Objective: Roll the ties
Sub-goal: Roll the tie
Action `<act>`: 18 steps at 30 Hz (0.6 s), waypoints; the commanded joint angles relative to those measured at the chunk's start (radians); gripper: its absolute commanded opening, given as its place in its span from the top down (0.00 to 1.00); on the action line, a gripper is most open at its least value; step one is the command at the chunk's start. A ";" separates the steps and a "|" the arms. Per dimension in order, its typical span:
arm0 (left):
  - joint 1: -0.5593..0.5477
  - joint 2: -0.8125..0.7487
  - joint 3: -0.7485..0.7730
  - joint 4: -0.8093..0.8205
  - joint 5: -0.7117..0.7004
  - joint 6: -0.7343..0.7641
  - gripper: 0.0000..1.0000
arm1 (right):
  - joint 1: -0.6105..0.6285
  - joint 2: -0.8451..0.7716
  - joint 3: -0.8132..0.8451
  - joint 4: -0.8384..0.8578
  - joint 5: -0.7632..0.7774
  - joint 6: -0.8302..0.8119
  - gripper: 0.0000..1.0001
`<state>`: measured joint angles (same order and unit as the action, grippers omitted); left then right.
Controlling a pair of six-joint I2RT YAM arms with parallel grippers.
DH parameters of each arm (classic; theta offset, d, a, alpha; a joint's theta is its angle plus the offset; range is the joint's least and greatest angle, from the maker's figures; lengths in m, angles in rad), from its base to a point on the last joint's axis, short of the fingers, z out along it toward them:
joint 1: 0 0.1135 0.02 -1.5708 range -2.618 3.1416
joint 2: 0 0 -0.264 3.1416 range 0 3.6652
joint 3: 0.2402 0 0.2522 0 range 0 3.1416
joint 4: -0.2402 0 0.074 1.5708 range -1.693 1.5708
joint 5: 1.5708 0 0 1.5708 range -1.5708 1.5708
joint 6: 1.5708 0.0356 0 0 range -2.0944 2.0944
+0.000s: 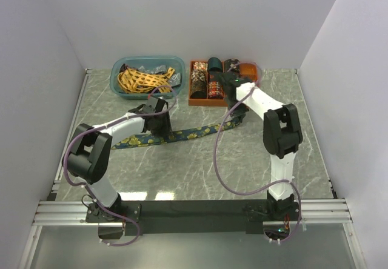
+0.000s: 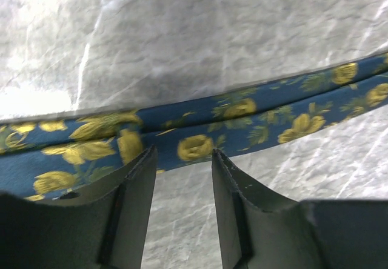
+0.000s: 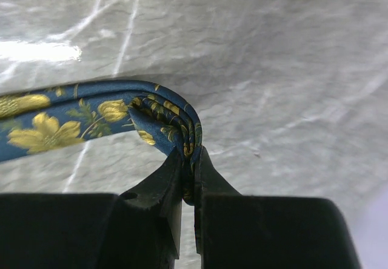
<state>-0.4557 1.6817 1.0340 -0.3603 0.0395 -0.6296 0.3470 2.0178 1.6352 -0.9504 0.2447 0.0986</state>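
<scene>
A dark blue tie with yellow flower motifs (image 1: pixel 188 134) lies stretched across the marble table, from the left toward the right. My left gripper (image 1: pixel 159 125) is open and low over the tie's middle. In the left wrist view its fingertips (image 2: pixel 182 157) reach just over the tie's near edge (image 2: pixel 242 114). My right gripper (image 1: pixel 237 114) is shut on the tie's folded right end. In the right wrist view the jaws (image 3: pixel 189 152) pinch several bunched layers of the tie (image 3: pixel 91 114), lifted slightly off the table.
A teal bin (image 1: pixel 121 63) at the back left holds a yellow lattice tie (image 1: pixel 142 79) and dark fabric. An orange tray (image 1: pixel 195 102) at the back centre holds several rolled ties. Purple cables loop from both arms. White walls enclose the table.
</scene>
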 commanded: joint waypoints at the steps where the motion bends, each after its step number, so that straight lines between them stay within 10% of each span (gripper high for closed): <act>1: 0.005 -0.039 -0.020 0.018 -0.027 -0.025 0.53 | 0.058 0.061 0.058 -0.088 0.296 0.018 1.00; 18: 0.012 -0.027 -0.051 0.014 -0.030 -0.116 0.55 | 0.222 0.193 0.189 -0.198 0.542 0.139 1.00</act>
<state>-0.4484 1.6814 0.9874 -0.3584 0.0280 -0.7193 0.5495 2.1918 1.7889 -1.1076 0.7063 0.1997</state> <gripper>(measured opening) 0.444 0.106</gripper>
